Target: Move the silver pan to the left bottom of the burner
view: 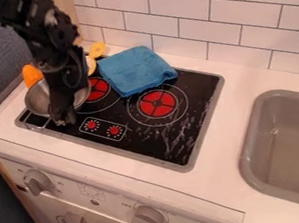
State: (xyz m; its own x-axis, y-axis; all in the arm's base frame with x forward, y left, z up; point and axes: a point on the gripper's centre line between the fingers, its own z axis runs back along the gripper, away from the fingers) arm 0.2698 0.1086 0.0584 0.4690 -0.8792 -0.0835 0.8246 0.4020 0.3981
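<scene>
gripper (62,116): left of frame, in front of the silver pan
silver pan (37,101): left of frame
blue cloth (134,71): upper middle, on the stovetop (149,148)
sink (245,161): right edge of frame

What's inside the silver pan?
In the silver pan I see bare metal at the sides. The black hand blocks the middle, so I can't tell what's there.

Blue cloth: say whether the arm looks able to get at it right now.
Probably yes: nothing covers the cloth, though the gripper is at the silver pan and would have to leave it first.
</scene>
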